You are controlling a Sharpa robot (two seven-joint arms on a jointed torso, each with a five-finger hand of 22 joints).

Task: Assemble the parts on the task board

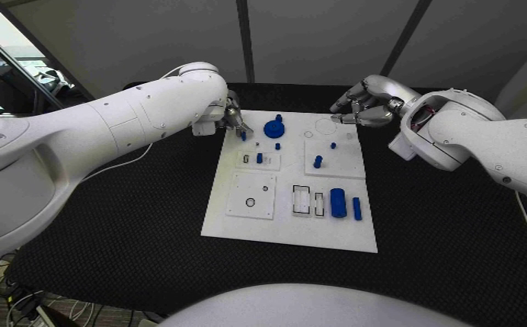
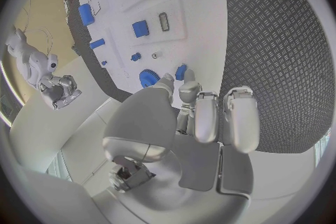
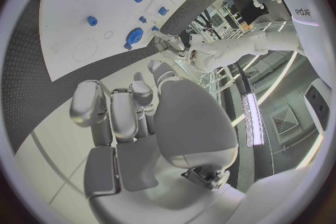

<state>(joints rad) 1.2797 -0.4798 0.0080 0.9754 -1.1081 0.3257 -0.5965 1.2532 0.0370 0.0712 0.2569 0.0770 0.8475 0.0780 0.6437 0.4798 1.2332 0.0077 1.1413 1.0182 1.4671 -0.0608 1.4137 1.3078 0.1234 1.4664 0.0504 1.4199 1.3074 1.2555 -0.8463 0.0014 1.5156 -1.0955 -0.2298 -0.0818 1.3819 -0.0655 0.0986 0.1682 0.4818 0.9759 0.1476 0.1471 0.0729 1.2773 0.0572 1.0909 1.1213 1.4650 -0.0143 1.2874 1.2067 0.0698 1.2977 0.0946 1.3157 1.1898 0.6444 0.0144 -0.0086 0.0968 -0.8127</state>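
The white task board (image 1: 288, 224) lies mid-table, with blue parts on it. My left hand (image 1: 228, 117) is at the board's far left corner, and its thumb and a finger are part open at a small blue peg (image 1: 243, 135) (image 2: 181, 71) that touches the board. A blue gear (image 1: 275, 129) (image 2: 148, 77) (image 3: 135, 36) sits just right of that peg. My right hand (image 1: 365, 107) hovers over the far right corner, fingers curled in with nothing in them. The right wrist view also catches the left hand (image 3: 173, 43) beside the gear.
More blue parts lie on the board: a peg (image 1: 317, 161) in the middle, a thick cylinder (image 1: 338, 202) and a thin bar (image 1: 357, 208) at the near right. Rectangular slots (image 1: 301, 199) and a small ring (image 1: 250, 202) sit near the front. Black table (image 1: 439, 220) surrounds it.
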